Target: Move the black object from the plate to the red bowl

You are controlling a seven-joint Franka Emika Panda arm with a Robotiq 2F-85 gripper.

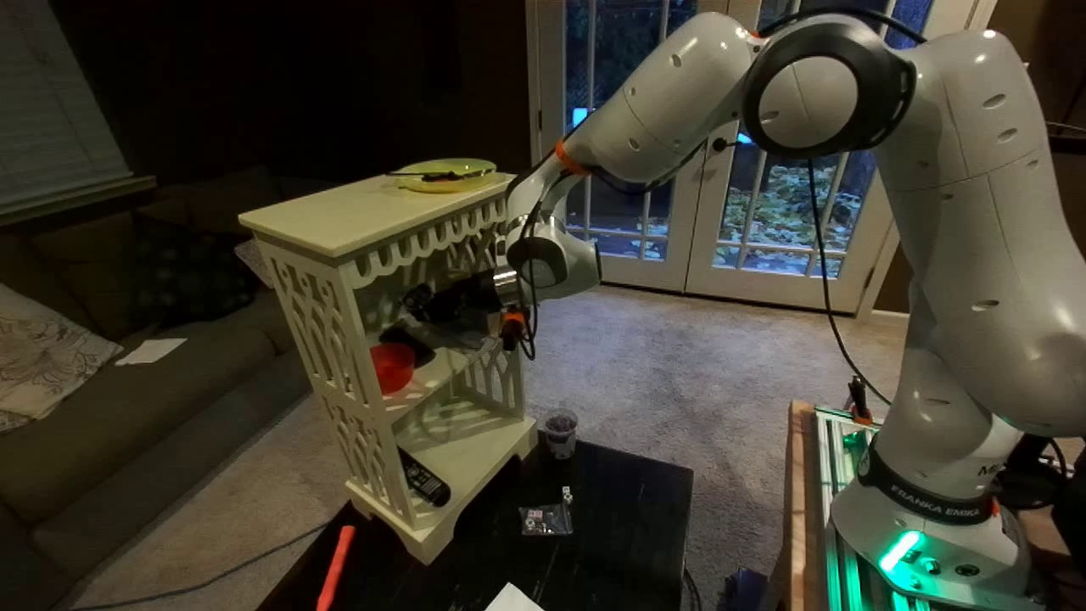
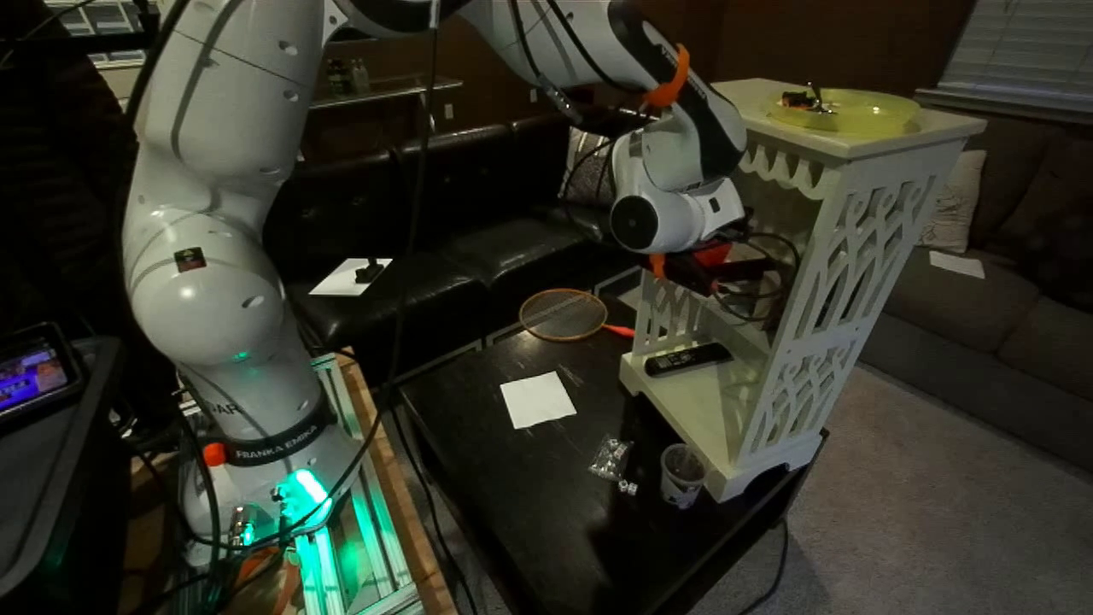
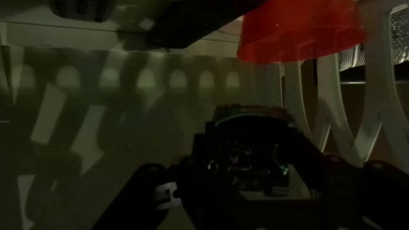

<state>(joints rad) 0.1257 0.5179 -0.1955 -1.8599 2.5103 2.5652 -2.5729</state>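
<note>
The red bowl (image 1: pixel 393 367) sits on the cabinet's middle shelf. It is large in the wrist view, where the bowl (image 3: pixel 300 32) appears upside down at the top right. My gripper (image 3: pixel 246 150) reaches into that compartment and is shut on the black object (image 3: pixel 249 172), a dark lump with shiny bits. In the picture it lies apart from the bowl; the dim light hides its details. On the cabinet top stands the pale yellow-green plate (image 1: pixel 475 180), with small dark pieces on it. A red patch of the bowl (image 2: pixel 710 254) shows behind the gripper in an exterior view.
A flat black item (image 1: pixel 409 343) lies beside the bowl on the shelf. The cabinet's lattice side (image 3: pixel 329 105) is close to the gripper. A remote (image 1: pixel 424 478) rests on the bottom shelf. On the black table are a cup (image 2: pixel 683 477), a small bag (image 2: pixel 611 458) and a racket (image 2: pixel 564 314).
</note>
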